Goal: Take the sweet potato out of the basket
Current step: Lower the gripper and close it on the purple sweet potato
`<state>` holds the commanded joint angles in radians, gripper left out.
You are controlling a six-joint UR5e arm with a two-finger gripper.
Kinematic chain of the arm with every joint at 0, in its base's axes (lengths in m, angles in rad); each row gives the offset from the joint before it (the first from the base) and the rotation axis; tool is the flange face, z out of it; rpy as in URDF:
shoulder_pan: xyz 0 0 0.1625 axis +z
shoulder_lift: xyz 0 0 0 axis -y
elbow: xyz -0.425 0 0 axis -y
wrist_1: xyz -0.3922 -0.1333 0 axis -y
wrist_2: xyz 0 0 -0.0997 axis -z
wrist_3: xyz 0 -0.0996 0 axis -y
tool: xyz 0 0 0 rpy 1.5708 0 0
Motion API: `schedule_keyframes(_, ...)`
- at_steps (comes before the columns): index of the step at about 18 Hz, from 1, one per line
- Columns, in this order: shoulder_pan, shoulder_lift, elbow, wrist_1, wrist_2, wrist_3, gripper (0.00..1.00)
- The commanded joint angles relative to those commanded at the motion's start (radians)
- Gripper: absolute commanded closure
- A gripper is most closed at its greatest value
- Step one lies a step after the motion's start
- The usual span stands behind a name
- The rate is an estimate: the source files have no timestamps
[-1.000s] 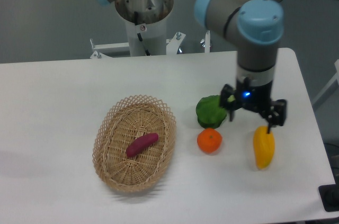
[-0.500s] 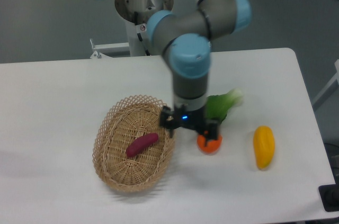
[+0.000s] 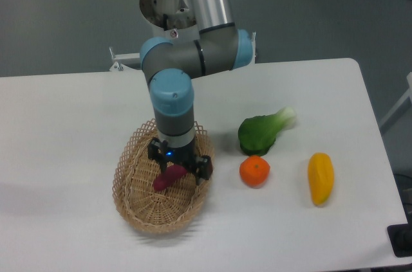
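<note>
The black two-finger gripper (image 3: 179,168) is seen coming down above the oval tan wicker basket (image 3: 138,204), fingers spread apart either side of the small purple-magenta sweet potato (image 3: 167,179), w/ contact not clear from this angle. The potato is lying in the basket's middle, partly hidden by the gripper. Right of the basket a round orange (image 3: 255,171) is sat, a green leafy veg (image 3: 261,133) just behind it, and a yellow oblong fruit (image 3: 320,177) further right.
</note>
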<state>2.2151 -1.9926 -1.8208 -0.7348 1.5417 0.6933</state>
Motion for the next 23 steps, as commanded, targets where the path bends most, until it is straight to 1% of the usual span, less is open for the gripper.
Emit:
schedule_keyframes(1, -0.012, -0.012, 0.000, 0.002, 0.002, 0.015, 0.00)
schedule_keyframes(8, -0.035, -0.023, -0.006, 0.002, 0.003, 0.028, 0.00)
schedule_keyframes(10, -0.037, -0.032, -0.009, 0.002, 0.021, 0.029, 0.00)
schedule_keyframes(13, -0.040, -0.031, -0.009, 0.003, 0.034, 0.034, 0.00)
schedule_keyframes(14, -0.040, -0.029, -0.011, 0.003, 0.038, 0.038, 0.02)
schedule_keyframes(15, -0.040, -0.029, -0.011, 0.003, 0.038, 0.040, 0.10)
schedule_keyframes(16, -0.040, -0.029, -0.009, 0.003, 0.038, 0.040, 0.20)
schedule_keyframes(18, -0.040, -0.028, -0.008, 0.003, 0.038, 0.049, 0.49)
schedule_keyframes(19, -0.040, -0.028, -0.008, 0.003, 0.040, 0.060, 0.58)
schedule_keyframes(20, -0.040, -0.025, -0.008, 0.003, 0.040, 0.069, 0.64)
schedule_keyframes(21, -0.040, -0.025, -0.006, 0.003, 0.040, 0.075, 0.68)
schedule_keyframes(23, -0.040, -0.025, -0.003, 0.003, 0.038, 0.081, 0.70)
